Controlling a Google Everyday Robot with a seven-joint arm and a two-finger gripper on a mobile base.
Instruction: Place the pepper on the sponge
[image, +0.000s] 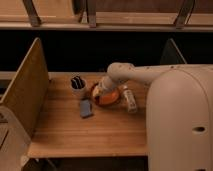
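On the bench (75, 135) the sponge (86, 107) is seen bare beside the bowl (112, 99), where the end effector (101, 92) is positioned, its grip undiscernible; the unseen pepper is judged light, slippery, best held across its middle.

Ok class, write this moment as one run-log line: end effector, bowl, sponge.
end effector: over orange bowl | orange bowl: on table | sponge: beside bowl, nothing on it | placement: not yet done
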